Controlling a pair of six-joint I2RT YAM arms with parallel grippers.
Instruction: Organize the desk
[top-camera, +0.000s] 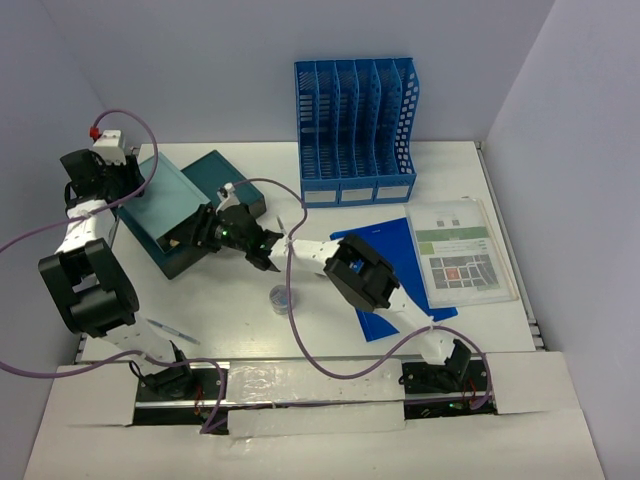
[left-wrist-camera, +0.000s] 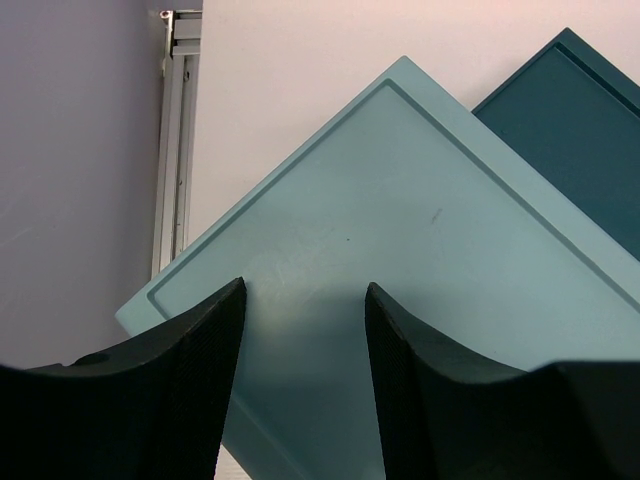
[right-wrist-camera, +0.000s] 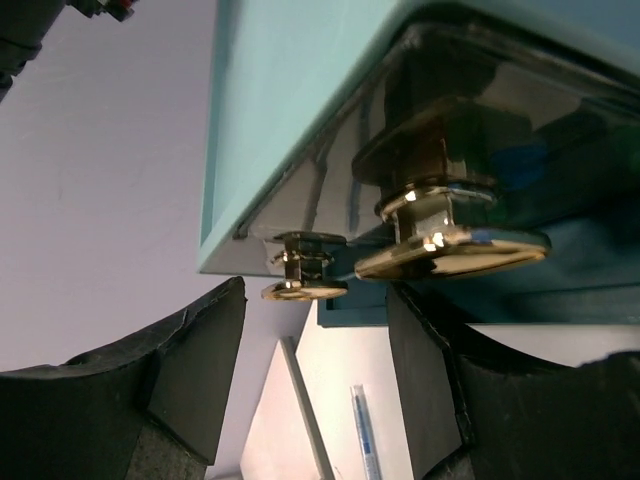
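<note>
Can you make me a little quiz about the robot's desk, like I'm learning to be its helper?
1. Pick one: what colour is the file rack at the back of the desk? A red, B blue, C yellow.
2. True or false: the left gripper and the right gripper are both open.
3. Fill the gap: the right gripper points at the gold ____ on the teal box.

Key: 1 B. 2 true. 3 knobs.
</note>
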